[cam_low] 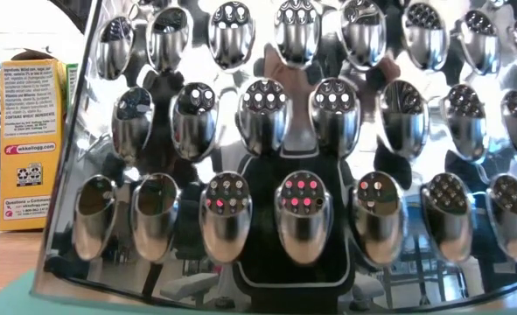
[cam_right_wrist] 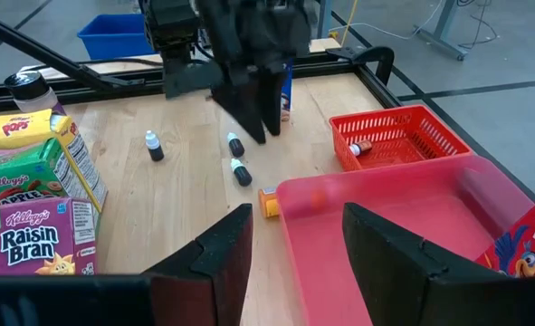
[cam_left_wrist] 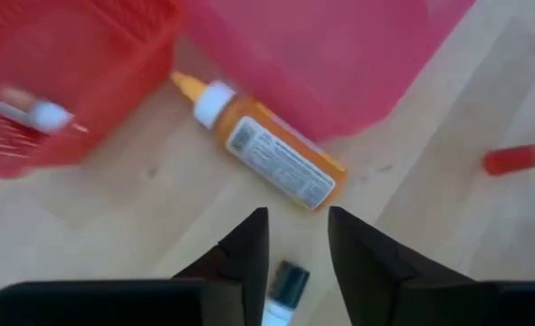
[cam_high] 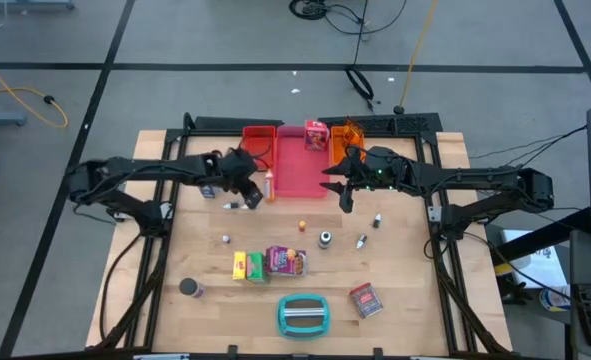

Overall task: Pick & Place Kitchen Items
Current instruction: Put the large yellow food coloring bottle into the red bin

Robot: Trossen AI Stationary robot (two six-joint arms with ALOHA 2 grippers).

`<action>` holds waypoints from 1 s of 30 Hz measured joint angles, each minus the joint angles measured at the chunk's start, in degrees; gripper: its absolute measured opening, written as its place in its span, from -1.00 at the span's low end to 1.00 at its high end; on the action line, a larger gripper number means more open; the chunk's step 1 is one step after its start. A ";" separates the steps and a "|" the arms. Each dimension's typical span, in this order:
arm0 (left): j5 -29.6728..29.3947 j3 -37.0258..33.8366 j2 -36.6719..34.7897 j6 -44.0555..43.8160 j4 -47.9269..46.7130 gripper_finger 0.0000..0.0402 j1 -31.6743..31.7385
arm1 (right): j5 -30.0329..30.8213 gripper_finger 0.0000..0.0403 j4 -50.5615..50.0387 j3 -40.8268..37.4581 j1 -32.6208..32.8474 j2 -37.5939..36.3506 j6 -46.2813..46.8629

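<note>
While the overhead camera is looking down on the pale wooden counter (cam_high: 405,300), the left hand (cam_high: 250,192) is hovering just left of the flat pink tray (cam_high: 297,165), and the right hand (cam_high: 341,190) is hanging at that tray's right edge. A meshed red basket (cam_high: 259,140) and an orange one (cam_high: 347,135) are flanking the tray. Small cardboard boxes (cam_high: 265,264) are sitting near the middle, with a dark can (cam_high: 188,288) to their left and a red-white box (cam_high: 366,299) to their right.

At counter level, a shiny metal grater face (cam_low: 293,157) with rounded bumps is filling the picture; a yellow carton (cam_low: 31,140) is standing at the left.

From the left wrist, the dark fingers (cam_left_wrist: 249,254) are standing slightly apart, gripping nothing, above a tiny white-capped bottle (cam_left_wrist: 285,290); a smooth orange squeeze bottle (cam_left_wrist: 272,154) is lying beside the pink tray.

From the right wrist, the fingers (cam_right_wrist: 226,254) are spread open and empty over the tray's smooth rim (cam_right_wrist: 290,195); small dropper bottles (cam_right_wrist: 238,158) are dotting the wood.
</note>
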 joint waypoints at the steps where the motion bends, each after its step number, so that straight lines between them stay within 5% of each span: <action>1: 0.78 -0.01 1.27 -1.32 -0.08 -0.38 0.00 | 0.02 -0.18 0.00 0.00 0.00 0.00 0.00; 8: 2.70 -0.02 7.63 -7.47 4.97 -0.28 0.00 | 0.02 -0.18 0.00 0.00 0.00 0.00 0.00; 30: 1.60 0.00 8.27 -14.51 9.24 0.15 0.07 | 0.02 -0.18 0.00 0.00 0.00 0.00 -0.20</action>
